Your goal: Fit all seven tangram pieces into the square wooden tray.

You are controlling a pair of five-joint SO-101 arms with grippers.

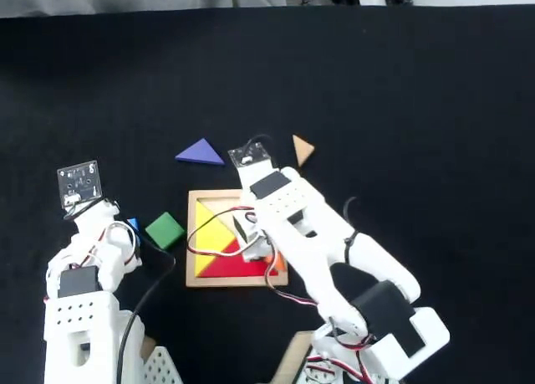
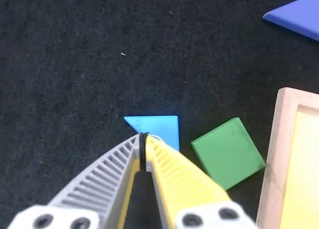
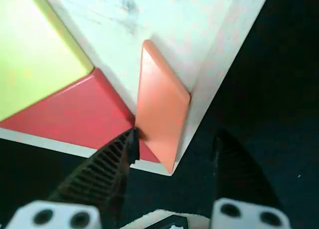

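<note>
The square wooden tray [image 1: 194, 233] holds a yellow triangle [image 1: 214, 236] and a red triangle [image 1: 224, 265]. In the right wrist view an orange parallelogram [image 3: 162, 116] sits tilted in the tray's corner beside the red triangle [image 3: 70, 114], one end over the rim. My right gripper [image 3: 177, 144] hangs open around that end. My left gripper [image 2: 143, 137] is shut, its tips at the edge of a small blue triangle [image 2: 158, 128]. A green square [image 2: 228, 151] lies between that triangle and the tray [image 2: 273, 164].
A larger blue triangle [image 1: 201, 152] and a small orange triangle [image 1: 302, 148] lie on the black cloth beyond the tray. The right arm's body covers the tray's right half in the high view. Bare wood [image 3: 164, 19] shows in the tray's remaining part.
</note>
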